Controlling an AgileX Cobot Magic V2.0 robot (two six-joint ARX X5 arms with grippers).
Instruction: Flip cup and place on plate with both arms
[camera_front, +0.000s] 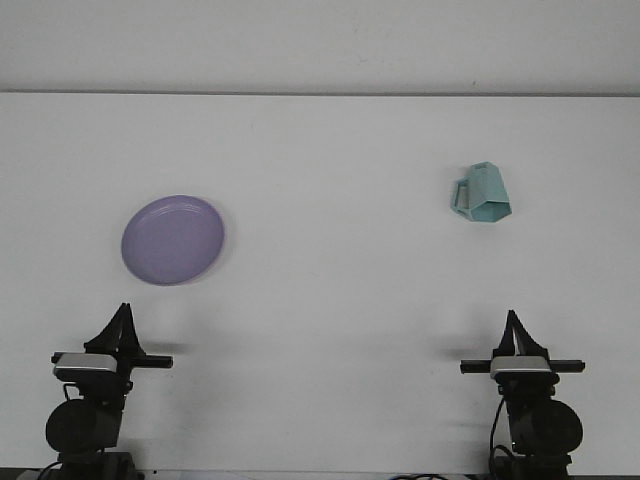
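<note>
Two arms waited at the bottom of the frame while a plate and a cup sat apart on the white bench.

At lower left, the left end effector pointed up the frame, its dark fingers drawn together to a narrow tip with nothing between them. Above it and slightly to the right, in the left half of the frame, lay the round lilac plate, flat on the bench and carrying nothing. Well apart from it, at upper right, lay the pale teal cup, on its side with its wider open end towards the bottom of the frame and its handle turned to the left. At lower right, the right end effector likewise tapered to a narrow, closed point and gripped nothing, well below the cup.
</note>
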